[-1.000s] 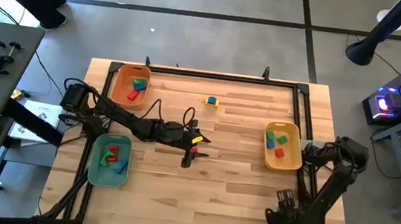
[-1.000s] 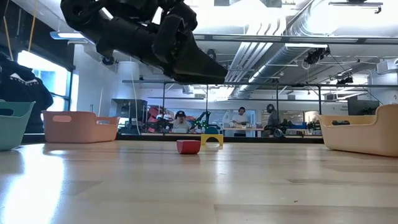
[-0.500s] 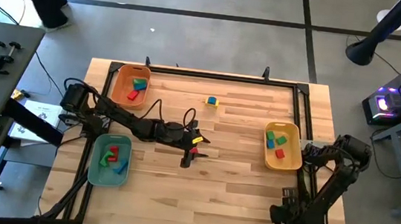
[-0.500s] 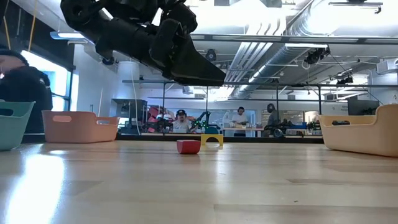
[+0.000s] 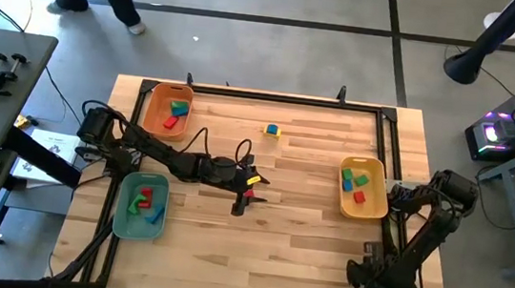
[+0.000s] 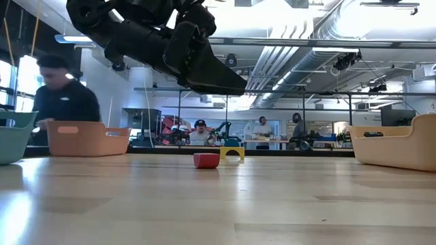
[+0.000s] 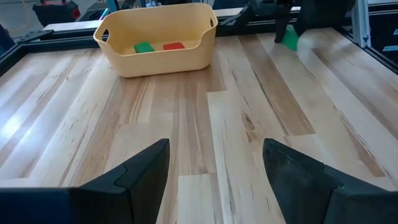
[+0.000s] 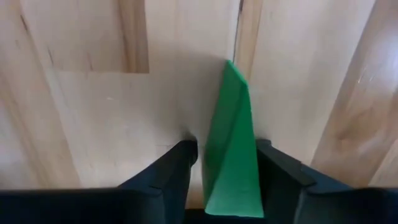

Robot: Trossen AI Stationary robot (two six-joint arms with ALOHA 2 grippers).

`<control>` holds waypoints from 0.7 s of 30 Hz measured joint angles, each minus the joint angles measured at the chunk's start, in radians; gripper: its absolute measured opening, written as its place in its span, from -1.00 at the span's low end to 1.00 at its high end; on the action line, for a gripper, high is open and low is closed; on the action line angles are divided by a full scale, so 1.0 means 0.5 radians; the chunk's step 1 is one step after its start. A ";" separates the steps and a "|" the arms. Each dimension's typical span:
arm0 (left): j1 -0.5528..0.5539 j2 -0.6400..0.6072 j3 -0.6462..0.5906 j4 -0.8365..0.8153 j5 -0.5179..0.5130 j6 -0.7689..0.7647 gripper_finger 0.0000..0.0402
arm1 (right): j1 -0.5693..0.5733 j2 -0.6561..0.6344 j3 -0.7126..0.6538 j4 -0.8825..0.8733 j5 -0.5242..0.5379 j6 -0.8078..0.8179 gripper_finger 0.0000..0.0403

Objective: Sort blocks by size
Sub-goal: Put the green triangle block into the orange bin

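Note:
A green wedge-shaped block [image 8: 231, 143] stands on the table near its near right corner. My right gripper [image 8: 227, 163] points straight down over it, open, one finger close on each side. The left wrist view shows that block [image 7: 290, 39] under the right gripper. In the high view the right arm [image 5: 388, 273] covers it. My left gripper [image 7: 214, 165] hangs open and empty above mid-table, over a red block [image 6: 206, 160]. A yellow and blue block [image 5: 271, 130] lies farther back. My right gripper comes at the green block from above, with a finger [image 8: 180, 165] beside each slanted face. A thin strip of table shows between this finger and the block. Whether either finger touches the block I cannot tell. The block rests on the table.
An orange tray [image 5: 153, 114] at the far left, a teal tray [image 5: 124, 209] at the near left and a yellow tray [image 5: 373, 209] at the right each hold blocks. A black frame [image 5: 282, 97] rims the table. A person [image 6: 65, 102] walks beyond the far edge.
My right gripper has come down a little at the near right corner. The person beyond the far edge has walked on along the table. My left arm and the blocks on the table have kept still.

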 joint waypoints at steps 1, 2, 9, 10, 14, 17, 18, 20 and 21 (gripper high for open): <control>0.000 0.000 0.000 0.000 0.000 0.000 0.21 | -0.017 0.000 0.000 0.009 0.000 0.036 -0.31; 0.000 0.000 0.000 0.001 0.000 0.001 0.21 | -0.044 0.000 -0.001 0.014 -0.004 0.077 -0.38; -0.008 0.000 0.000 0.007 0.070 0.008 0.21 | -0.283 -0.031 -0.003 0.093 0.372 -0.006 -0.56; -0.013 0.000 0.000 0.020 0.071 0.023 0.21 | -0.341 -0.050 -0.005 0.183 0.647 -0.031 -0.56; -0.056 0.001 0.000 0.202 0.070 0.180 0.21 | -0.516 -0.165 -0.023 0.359 1.506 -0.192 -0.56; -0.098 -0.002 0.000 0.325 0.069 0.335 0.21 | -0.652 -0.252 -0.003 0.641 1.909 -0.446 -0.56; -0.116 -0.005 0.001 0.342 0.069 0.386 0.21 | -0.706 -0.262 -0.014 0.690 2.018 -0.564 -0.56; -0.150 -0.006 0.001 0.353 0.064 0.492 0.21 | -0.790 -0.270 -0.012 0.962 2.152 -0.804 -0.56; -0.167 -0.005 0.001 0.355 0.063 0.541 0.21 | -0.819 -0.275 -0.008 1.076 2.183 -0.922 -0.55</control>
